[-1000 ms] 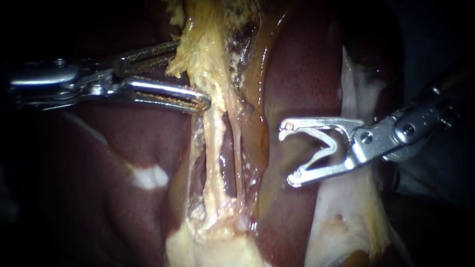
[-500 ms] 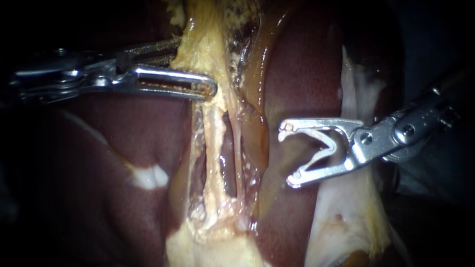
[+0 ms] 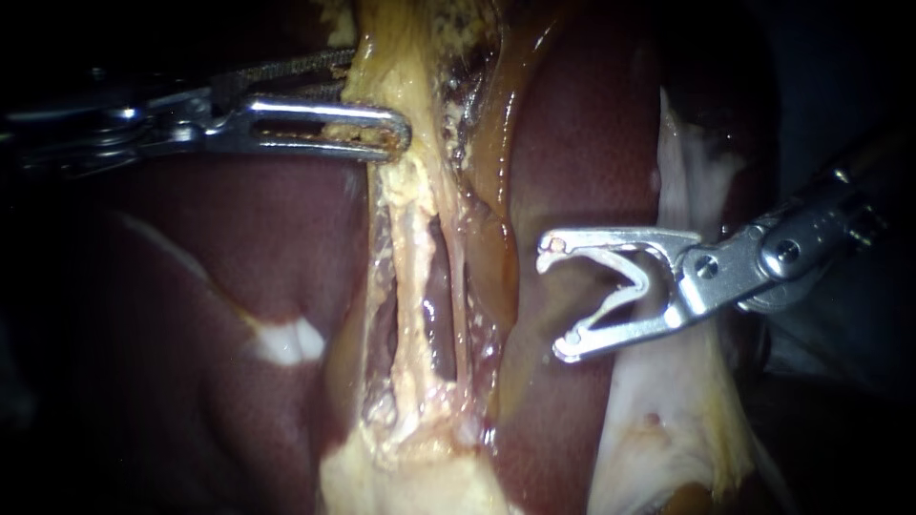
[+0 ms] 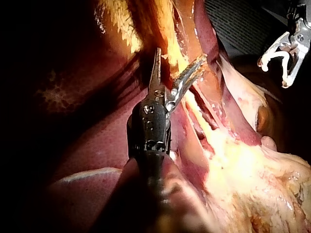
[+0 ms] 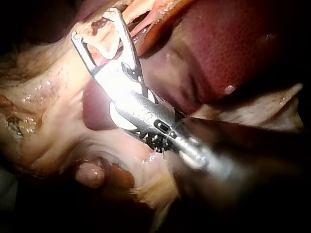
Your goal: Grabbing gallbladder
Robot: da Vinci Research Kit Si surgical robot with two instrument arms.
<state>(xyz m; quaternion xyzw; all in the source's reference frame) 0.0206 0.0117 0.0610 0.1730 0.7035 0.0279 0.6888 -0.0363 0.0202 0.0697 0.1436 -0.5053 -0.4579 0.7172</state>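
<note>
Tissue of the gallbladder (image 3: 396, 57), yellowish and ragged, hangs as a band between dark red lobes of the liver (image 3: 239, 277). The left instrument (image 3: 377, 105) is open around it. One slotted jaw lies across the near face of the gallbladder, and the other, toothed jaw passes behind it. Two instruments are in sight, each with two jaws. The right instrument (image 3: 555, 298) hangs well apart from the gallbladder, on the side away from the left instrument. Its jaws are spread wide with a pale V-shaped clip between them, over the liver. From the gallbladder two thin pale strands (image 3: 413, 286) run side by side, with a dark slit between them, to a wider yellow mass. The endoscope view alone shows both strands whole and a white patch on the liver (image 3: 286, 341). The left wrist view looks along the shaft and shows the open jaws standing in a V with the yellow tissue between them. It also shows the right instrument (image 4: 273, 73) far beyond the gallbladder. The right wrist view shows only the right instrument (image 5: 95, 23). Beside that shaft are pale glistening tissue and one small rounded pink lump (image 5: 90, 174), which no other view shows.
</note>
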